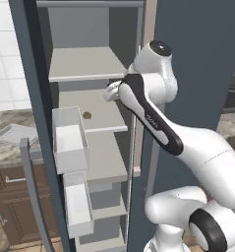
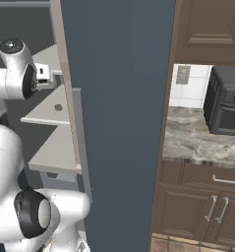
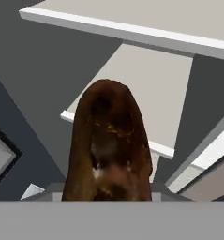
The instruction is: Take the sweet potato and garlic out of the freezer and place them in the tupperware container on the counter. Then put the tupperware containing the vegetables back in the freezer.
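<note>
A dark reddish-brown sweet potato (image 3: 108, 140) looms large and close in the hand view, held up above the freezer's light grey shelves (image 3: 155, 84). My gripper (image 1: 110, 92) is shut on it inside the open freezer (image 1: 94, 64), level with the second shelf. The fingertips are hidden behind the lump. The garlic (image 1: 87, 115), a tiny olive-tan lump, lies on that shelf just below and left of the hand; it is also seen as a speck (image 2: 58, 107) in the right base view. The pale tupperware container (image 1: 13, 133) sits on the counter (image 1: 3, 155) to the left.
The freezer door (image 1: 33, 98) stands open on the left, carrying two white bins (image 1: 70, 140) and a grey bar handle (image 1: 33, 192). The closed blue-grey fridge door (image 2: 119, 123) separates the freezer from a right counter (image 2: 197, 140) with a black appliance (image 2: 227, 101).
</note>
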